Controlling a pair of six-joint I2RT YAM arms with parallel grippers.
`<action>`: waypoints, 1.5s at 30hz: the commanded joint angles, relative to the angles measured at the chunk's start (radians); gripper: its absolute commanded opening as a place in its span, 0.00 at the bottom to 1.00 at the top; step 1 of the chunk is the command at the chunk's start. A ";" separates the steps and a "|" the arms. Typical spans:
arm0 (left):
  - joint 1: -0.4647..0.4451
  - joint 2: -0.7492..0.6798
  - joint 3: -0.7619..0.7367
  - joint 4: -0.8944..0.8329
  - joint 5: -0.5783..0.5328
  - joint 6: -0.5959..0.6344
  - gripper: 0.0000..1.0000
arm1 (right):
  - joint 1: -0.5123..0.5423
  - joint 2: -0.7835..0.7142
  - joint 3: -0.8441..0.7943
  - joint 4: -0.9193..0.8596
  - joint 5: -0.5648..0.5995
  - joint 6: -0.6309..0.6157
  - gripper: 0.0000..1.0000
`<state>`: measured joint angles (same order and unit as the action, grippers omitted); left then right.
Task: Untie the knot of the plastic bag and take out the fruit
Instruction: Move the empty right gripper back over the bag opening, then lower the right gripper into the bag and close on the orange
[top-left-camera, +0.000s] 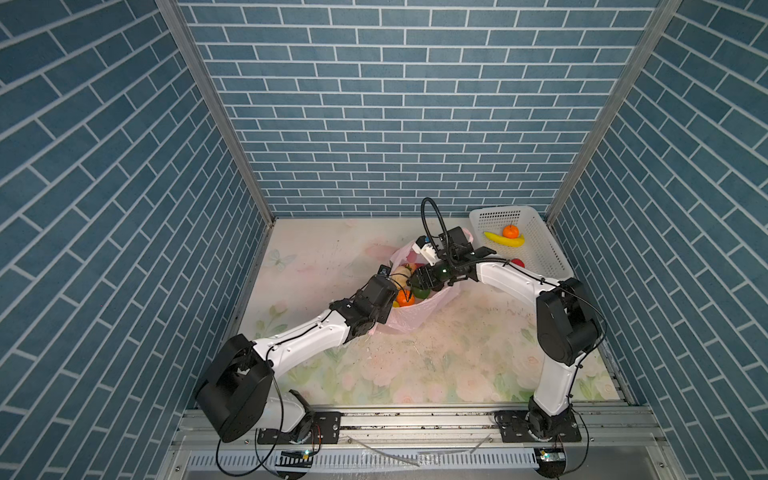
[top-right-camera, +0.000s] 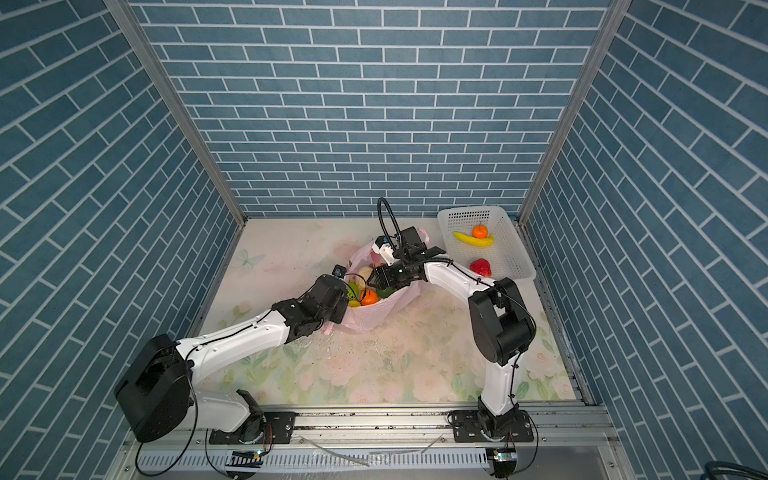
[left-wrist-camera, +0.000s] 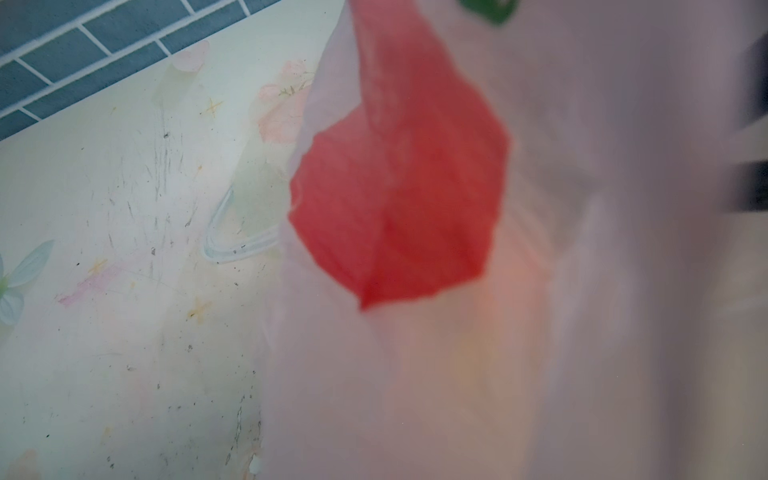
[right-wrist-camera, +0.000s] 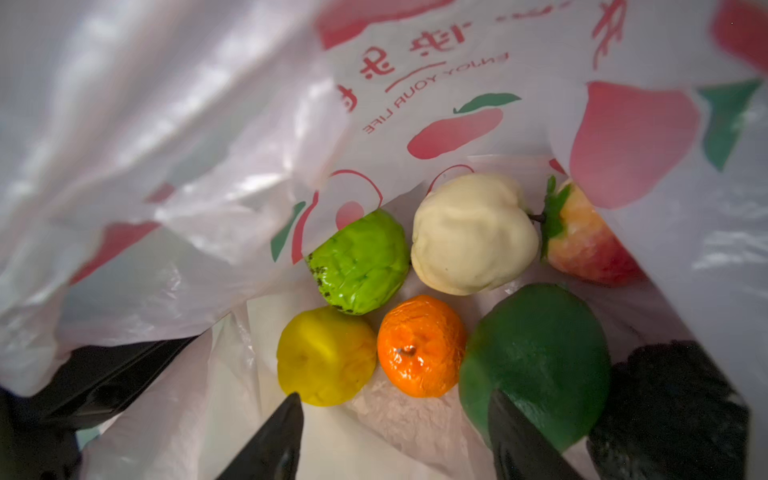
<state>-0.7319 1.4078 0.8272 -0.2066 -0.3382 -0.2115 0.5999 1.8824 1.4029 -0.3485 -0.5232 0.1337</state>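
Reaching into bag (top-left-camera: 415, 320), frame centre — knot apparently undone. Right gripper (right-wrist-camera: 395, 395) jaws apart over seven fruit (right-wrist-camera: 473, 232); left gripper (top-left-camera: 388, 305) jaws together at rim. Three pieces in basket (top-left-camera: 540, 253) — upper right.

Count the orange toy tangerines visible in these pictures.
2. One tangerine lies in the white perforated plastic basket; the other tangerine lies inside the translucent pink plastic bag. The bag may hide more.

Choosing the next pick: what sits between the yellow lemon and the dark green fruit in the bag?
The orange tangerine lies between the yellow lemon and the dark green fruit inside the plastic bag; the right wrist view shows it.
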 joint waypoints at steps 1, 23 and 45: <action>0.005 0.023 -0.023 0.046 0.020 0.008 0.00 | 0.034 0.017 -0.039 0.076 0.121 0.035 0.71; -0.072 0.051 -0.140 0.038 0.118 -0.102 0.00 | 0.104 0.047 -0.049 -0.013 0.290 0.268 0.75; -0.067 -0.015 -0.063 0.022 0.018 -0.062 0.00 | 0.155 0.025 -0.159 -0.037 0.357 0.254 0.72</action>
<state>-0.7982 1.3922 0.7479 -0.1688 -0.2989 -0.2829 0.7536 1.8767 1.2633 -0.3611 -0.2081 0.3626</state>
